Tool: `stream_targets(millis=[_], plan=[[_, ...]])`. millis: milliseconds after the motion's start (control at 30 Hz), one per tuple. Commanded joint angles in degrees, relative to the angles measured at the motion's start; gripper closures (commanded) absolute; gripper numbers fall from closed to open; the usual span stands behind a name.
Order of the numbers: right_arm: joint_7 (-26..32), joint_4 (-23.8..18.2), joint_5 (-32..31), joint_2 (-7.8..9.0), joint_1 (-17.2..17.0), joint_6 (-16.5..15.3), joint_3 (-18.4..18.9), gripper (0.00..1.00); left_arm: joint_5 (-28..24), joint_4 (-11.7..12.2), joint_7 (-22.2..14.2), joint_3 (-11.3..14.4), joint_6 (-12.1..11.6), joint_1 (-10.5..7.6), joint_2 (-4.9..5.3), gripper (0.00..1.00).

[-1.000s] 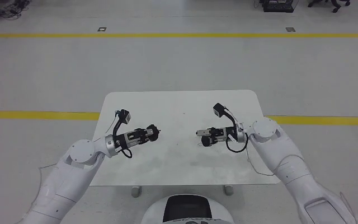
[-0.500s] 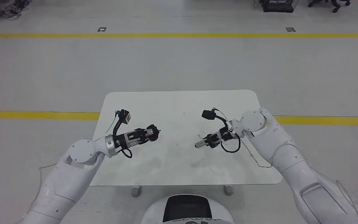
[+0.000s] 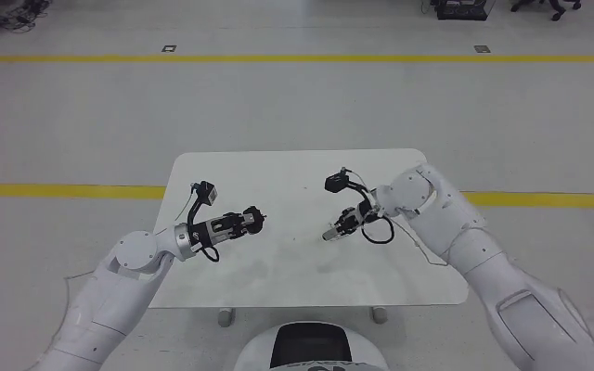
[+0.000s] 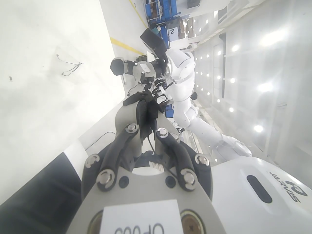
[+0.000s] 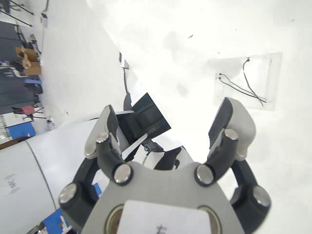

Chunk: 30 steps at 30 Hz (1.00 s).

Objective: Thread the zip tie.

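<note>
Grey floor [image 3: 297, 102] with yellow lines [image 3: 93, 58], white table [image 3: 297, 172] in the middle. Top view: my left pincer [image 3: 263, 219] and right pincer [image 3: 327, 236] sit over the table's middle, tips facing each other but apart, nothing joined between them; any tie is too thin to make out from up here. Left wrist view: left pincer is pinched together on a black strip [image 4: 129, 101] that pokes out sideways at the tips, with a thin dark strand running back between the fingers. I take it for a zip tie but can't tell head from tail, and the tips hide most of it. Loose zip ties [image 4: 70, 67] lie on the table farther off. Right wrist view: right pincer gapes wide, nothing in it. The loose ties lie crossed on a clear sheet [image 5: 274, 74] on the table, near one fingertip, untouched. My read: one tie maybe in hand, no loop visible, no tail through a head, so the threading itself is not yet done. Right pincer likely needs a grip on the free end first. Can't tell if the loose ties are already looped.
</note>
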Motion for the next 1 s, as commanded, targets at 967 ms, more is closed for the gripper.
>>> stream_targets(millis=[967], plan=[[-8.04,0.76,-12.17,-3.1,8.13,0.0,-16.73,0.0,0.0,0.0,0.0,0.0,0.0,0.0,0.0,1.0]])
